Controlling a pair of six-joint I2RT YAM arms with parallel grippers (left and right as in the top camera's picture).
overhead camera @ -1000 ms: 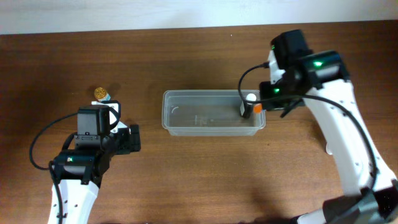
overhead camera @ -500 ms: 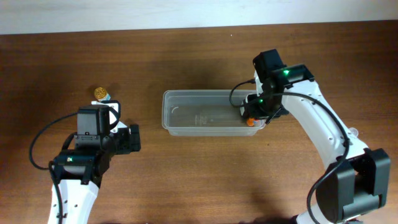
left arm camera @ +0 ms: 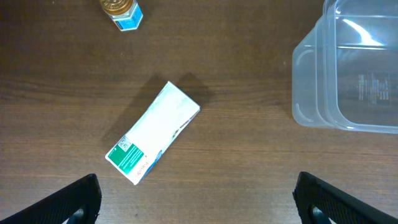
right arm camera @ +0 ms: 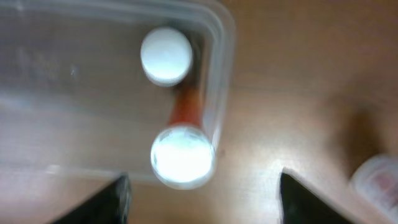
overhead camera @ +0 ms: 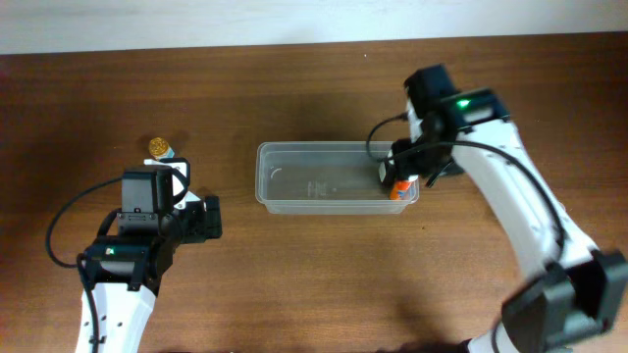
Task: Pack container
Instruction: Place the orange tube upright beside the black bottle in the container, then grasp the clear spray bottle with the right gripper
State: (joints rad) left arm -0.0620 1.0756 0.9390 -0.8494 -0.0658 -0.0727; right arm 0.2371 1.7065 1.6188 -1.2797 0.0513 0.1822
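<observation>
The clear container [overhead camera: 324, 179] lies at mid-table; its corner [left arm camera: 348, 68] shows in the left wrist view. My right gripper [overhead camera: 392, 175] hovers over its right end, open [right arm camera: 205, 200], jaws wide apart. Below it a small orange bottle [overhead camera: 397, 192] with a white cap [right arm camera: 183, 155] rests inside the container by the right wall [right arm camera: 221, 62]. A second white cap [right arm camera: 166, 55] sits deeper in the tub. My left gripper [left arm camera: 200, 202] stands open above bare wood, near a white and green box [left arm camera: 154, 132].
A small bottle [overhead camera: 159, 149] with a gold cap and blue label [left arm camera: 122, 11] stands on the table at the far left. A pale blurred object [right arm camera: 376, 177] lies on the wood right of the container. The table's back edge runs along the top.
My right gripper has opened and let go of the orange bottle, which now rests in the container's right end. The right arm has shifted slightly. The left arm has not moved.
</observation>
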